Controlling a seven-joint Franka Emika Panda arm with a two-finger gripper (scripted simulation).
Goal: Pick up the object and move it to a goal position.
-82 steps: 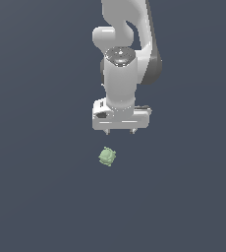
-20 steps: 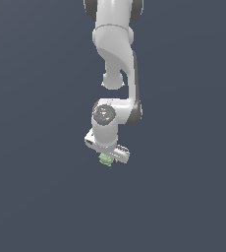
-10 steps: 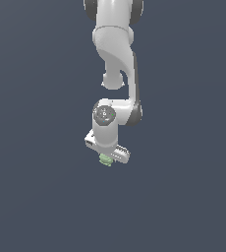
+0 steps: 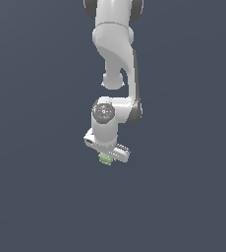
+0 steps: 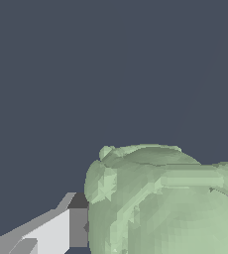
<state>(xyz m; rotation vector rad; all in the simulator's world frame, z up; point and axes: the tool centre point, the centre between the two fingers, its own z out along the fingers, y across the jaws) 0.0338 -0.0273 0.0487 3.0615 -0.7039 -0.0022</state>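
Closest to my wrist camera is the object, a pale green lumpy thing with small knobs along its rim, filling a large share of that picture. Pressed against one flank of it I see a white and grey finger of the gripper; a sliver of grey shows at its other flank too, right at the picture's edge. So I read the fingers as clamped on the object, one at each side.

Beyond it the wrist view gives me only flat dark blue-grey ground, with no mark on it.

On the exterior view, the gripper sits a little below the picture's centre, and the object peeks out from under the white hand at about 6 o'clock of the round wrist joint. Only its lower part shows; the rest is hidden by the hand. I cannot tell from here whether it touches the ground.

Farther back, the arm rises from the wrist towards 12 o'clock and leaves the picture at the top edge.
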